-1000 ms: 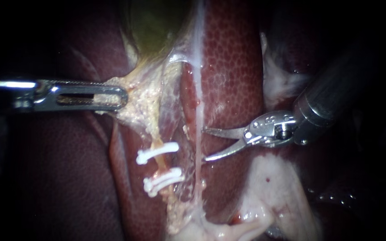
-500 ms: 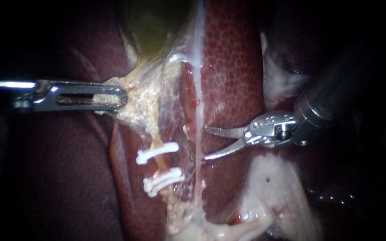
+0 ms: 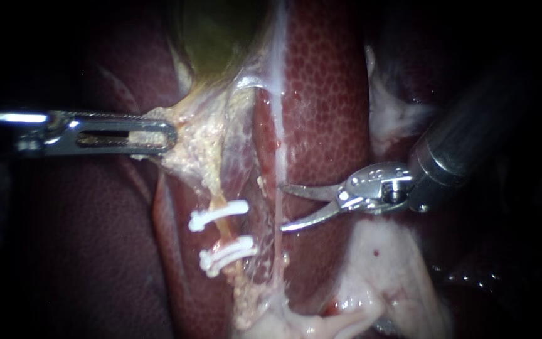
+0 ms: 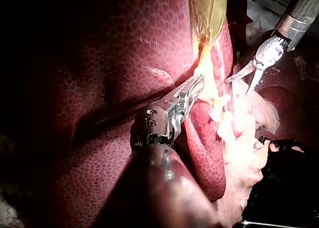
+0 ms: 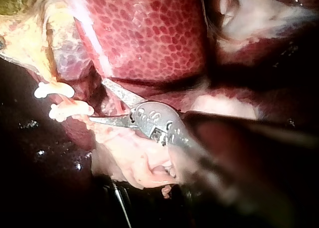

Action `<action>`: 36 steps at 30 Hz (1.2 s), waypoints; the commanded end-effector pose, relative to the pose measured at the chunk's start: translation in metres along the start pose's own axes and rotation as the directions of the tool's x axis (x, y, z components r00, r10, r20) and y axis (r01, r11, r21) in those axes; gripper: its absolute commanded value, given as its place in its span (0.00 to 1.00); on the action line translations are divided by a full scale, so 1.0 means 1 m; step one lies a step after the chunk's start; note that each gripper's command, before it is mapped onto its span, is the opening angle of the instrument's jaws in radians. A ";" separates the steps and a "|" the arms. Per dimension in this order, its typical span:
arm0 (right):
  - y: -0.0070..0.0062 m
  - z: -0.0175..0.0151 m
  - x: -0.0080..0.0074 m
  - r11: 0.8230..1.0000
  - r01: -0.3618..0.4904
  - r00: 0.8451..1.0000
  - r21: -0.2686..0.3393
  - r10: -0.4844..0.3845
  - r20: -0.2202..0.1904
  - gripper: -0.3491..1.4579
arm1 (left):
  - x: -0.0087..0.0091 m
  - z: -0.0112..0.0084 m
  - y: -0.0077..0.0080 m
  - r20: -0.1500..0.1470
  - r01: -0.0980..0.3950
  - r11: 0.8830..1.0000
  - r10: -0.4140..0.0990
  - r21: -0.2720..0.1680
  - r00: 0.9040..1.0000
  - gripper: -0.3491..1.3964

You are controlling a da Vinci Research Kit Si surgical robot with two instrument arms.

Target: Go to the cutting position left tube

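Observation:
The left tube [image 3: 223, 231] is a thin yellowish strand running down from the gallbladder [image 3: 221, 31], with three white clips [image 3: 218, 216] [image 3: 227, 253] across it. My left instrument [image 3: 158, 134] comes in level from the left, its slotted jaws shut on the pale yellow tissue below the gallbladder. My right instrument [image 3: 281, 207] has two slim blades standing open, their tips at a thin pale strand [image 3: 277, 157], right of the clipped tube and level with the upper clip. In the right wrist view the open blades [image 5: 98, 101] point at the clips [image 5: 53, 90].
Mottled red liver [image 3: 327, 94] lies behind the strand and dark liver [image 3: 83, 251] on the left. Whitish fatty tissue [image 3: 384, 276] lies under my right instrument. In the left wrist view my right instrument [image 4: 244, 79] stands beyond my left instrument [image 4: 195, 87].
My right instrument has edged slightly down and leftward, its blades still open. My left instrument has drawn the held tissue a touch to the left.

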 end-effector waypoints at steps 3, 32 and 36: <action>-0.0004 0.0001 0.0003 1.000 0.002 1.000 0.003 -0.002 0.000 0.99 | 0.0000 0.0000 0.0000 0.000 0.001 1.000 -0.001 -0.001 1.000 0.00; -0.0026 0.0069 -0.0003 0.993 -0.065 0.998 0.098 0.064 0.009 0.99 | -0.0004 -0.0008 -0.0010 0.002 0.005 1.000 -0.005 -0.007 1.000 0.00; -0.0027 0.0078 -0.0002 0.992 -0.068 0.998 0.110 0.067 0.011 0.99 | -0.0005 -0.0008 -0.0012 0.002 0.005 1.000 -0.005 -0.007 1.000 0.00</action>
